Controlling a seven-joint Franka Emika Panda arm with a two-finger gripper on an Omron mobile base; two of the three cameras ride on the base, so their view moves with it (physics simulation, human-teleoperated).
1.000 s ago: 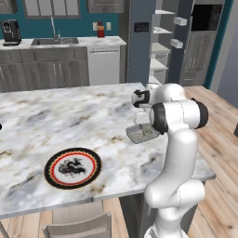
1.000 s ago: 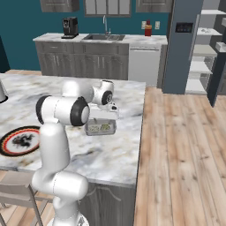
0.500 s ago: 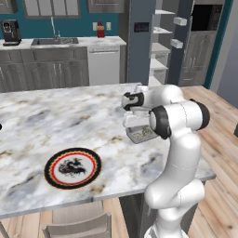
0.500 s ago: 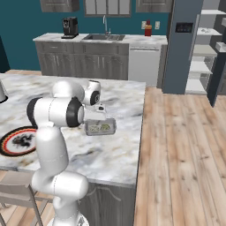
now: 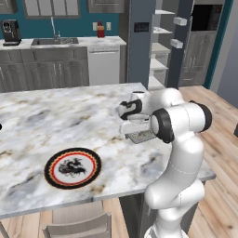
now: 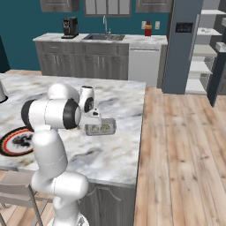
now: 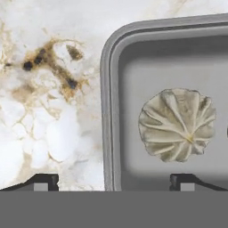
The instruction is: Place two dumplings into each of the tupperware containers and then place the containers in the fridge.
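The gripper (image 7: 113, 180) hangs low over the container (image 7: 169, 49), its fingertips spread wide to either side of the container's raised rim, one over bare marble and one inside the tray; nothing is between them. That straddle looks like a line-up to pinch the wall and carry the tray off. The container (image 6: 100, 128) sits on the counter (image 5: 56, 116) near its right edge, on the fridge side. One dumpling (image 7: 177, 124) lies flat on the tray floor just inside the rim; how many there are in all I cannot tell. A dark-rimmed plate (image 5: 73, 168) sits well apart toward the counter's front edge, out of the way. The fridge (image 6: 182, 44) stands open beyond the counter's far right corner, white shelves showing, with clear floor between.
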